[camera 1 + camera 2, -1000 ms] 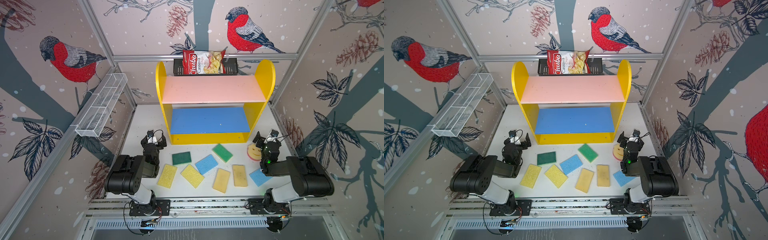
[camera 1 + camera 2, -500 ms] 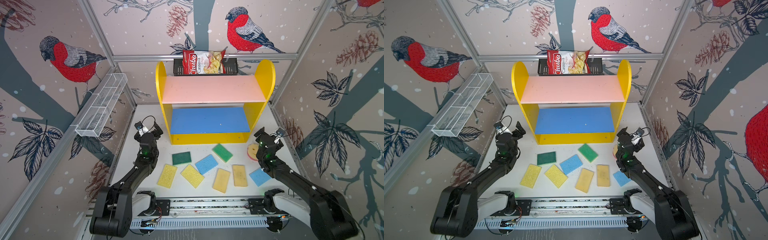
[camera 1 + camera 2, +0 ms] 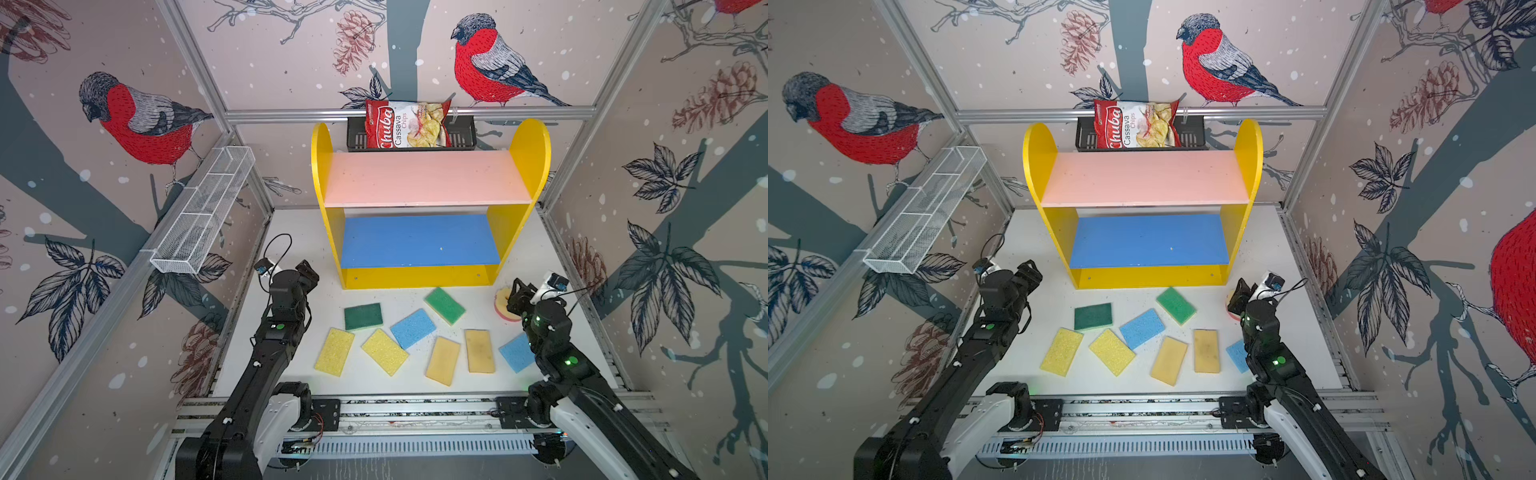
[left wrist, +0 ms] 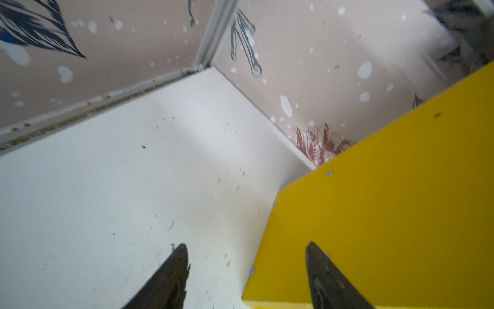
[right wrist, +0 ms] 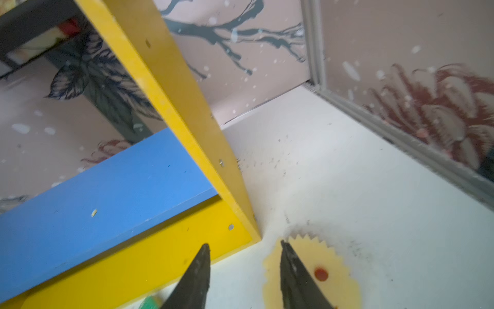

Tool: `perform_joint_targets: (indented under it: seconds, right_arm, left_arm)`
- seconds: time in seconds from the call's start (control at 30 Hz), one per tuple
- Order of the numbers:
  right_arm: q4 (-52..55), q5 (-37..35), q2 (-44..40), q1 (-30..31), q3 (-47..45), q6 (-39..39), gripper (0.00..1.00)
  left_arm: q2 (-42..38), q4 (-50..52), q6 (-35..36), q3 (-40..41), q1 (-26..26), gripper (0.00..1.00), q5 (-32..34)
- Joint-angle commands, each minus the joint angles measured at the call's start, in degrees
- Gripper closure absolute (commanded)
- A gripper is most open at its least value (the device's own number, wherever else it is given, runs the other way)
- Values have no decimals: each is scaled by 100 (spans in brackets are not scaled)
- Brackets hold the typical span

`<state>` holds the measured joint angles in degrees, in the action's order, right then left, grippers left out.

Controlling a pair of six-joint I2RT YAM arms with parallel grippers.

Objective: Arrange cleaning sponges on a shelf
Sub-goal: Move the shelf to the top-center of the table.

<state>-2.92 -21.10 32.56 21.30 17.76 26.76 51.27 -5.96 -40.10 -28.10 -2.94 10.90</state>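
Bench [image 3: 374, 386] front carrying nine sponges [image 3: 412, 328], shelf [image 3: 428, 178] standing bare; foam likely light, squashing; pinching across short sides advised. Left tool [image 4: 246, 244], right tool [image 5: 244, 244] gaping, empty.

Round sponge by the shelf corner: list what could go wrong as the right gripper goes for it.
1. The round sponge lies close to the shelf corner. The right gripper, jaws apart over it, could strike the yellow base on descent and shift the shelf.
2. The right arm hangs over a light blue sponge; lowering may drag it.
3. The left gripper hovers beside the shelf's side panel; a sideways swing might knock it.
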Motion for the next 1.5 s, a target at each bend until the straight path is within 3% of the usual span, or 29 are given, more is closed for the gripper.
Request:
perform_joint_targets:
  seconds: [0.0, 0.03, 0.1, 0.13, 0.23, 0.3, 0.47, 0.8, 1.0, 1.47]
  right_arm:
    - [-118, 1188, 488, -188, 262, -74, 64]
    - [-147, 1253, 671, -266, 356, -11, 68]
    - [-349, 1506, 990, -520, 498, 61, 84]
    - [-494, 1694, 1089, -680, 525, 136, 87]
    - [-932, 2287, 1295, -1257, 547, 526, 84]
    - [-1196, 2758, 1490, -1678, 570, 768, 75]
    - [-1443, 3740, 2309, -2219, 913, 929, 76]
    - [-1778, 4241, 3317, -2227, 1185, 1177, 78]
    - [-1908, 4323, 3754, -2218, 1389, 1156, 86]
    - [-2223, 4328, 4646, -2130, 1944, 1340, 86]
  left_arm:
    - [146, 144, 320, 10, -11, 41, -973]
    - [215, 91, 340, 9, -34, 45, -1089]
    - [388, -82, 396, -2, -122, 55, -1343]
    - [468, -141, 395, -19, -165, 62, -1410]
    - [752, -184, 404, -88, -313, 70, -1391]
    - [965, -258, 393, -99, -347, 68, -1380]
    - [1416, -579, 354, -222, -362, 67, -1439]
    - [2314, -993, 305, -613, -418, 70, -1476]
    - [2748, -1196, 292, -768, -503, 74, -1443]
    - [3783, -1461, 369, -1479, -720, 83, -1572]
